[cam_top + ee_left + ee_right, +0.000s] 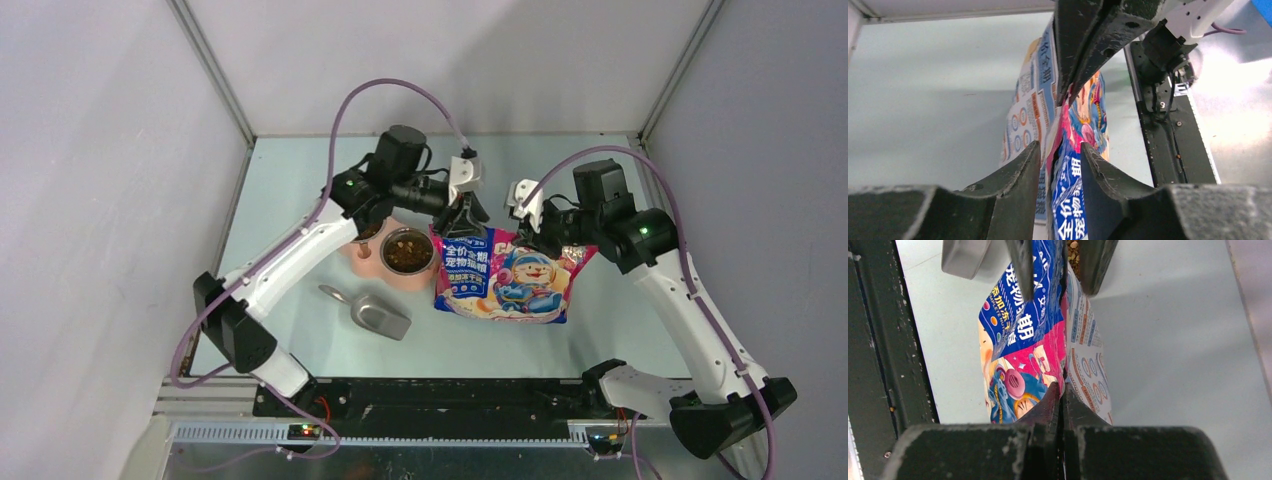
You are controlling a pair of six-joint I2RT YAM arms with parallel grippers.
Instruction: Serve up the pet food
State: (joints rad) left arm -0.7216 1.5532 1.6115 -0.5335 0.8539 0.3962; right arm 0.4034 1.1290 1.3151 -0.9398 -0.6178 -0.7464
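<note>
The pet food (406, 252) is a heap of dark-brown kibble in the right cup of a pink double bowl (368, 250). The blue-pink printed bag (510, 277) stands beside it, held up by its top edge. My left gripper (466, 222) is at the bag's top left corner. In the left wrist view its jaws (1060, 147) stand apart, with the bag's edge (1068, 170) loose between them. My right gripper (543, 240) is shut on the bag's top right edge, its fingers pressed together (1062, 388). A few brown pellets (1073, 251) show beyond the bag (1023, 335).
A grey metal scoop (376, 315) lies on the table in front of the bowl, left of the bag. The enclosure's white walls stand close on the left, back and right. A black rail (440, 395) runs along the near edge.
</note>
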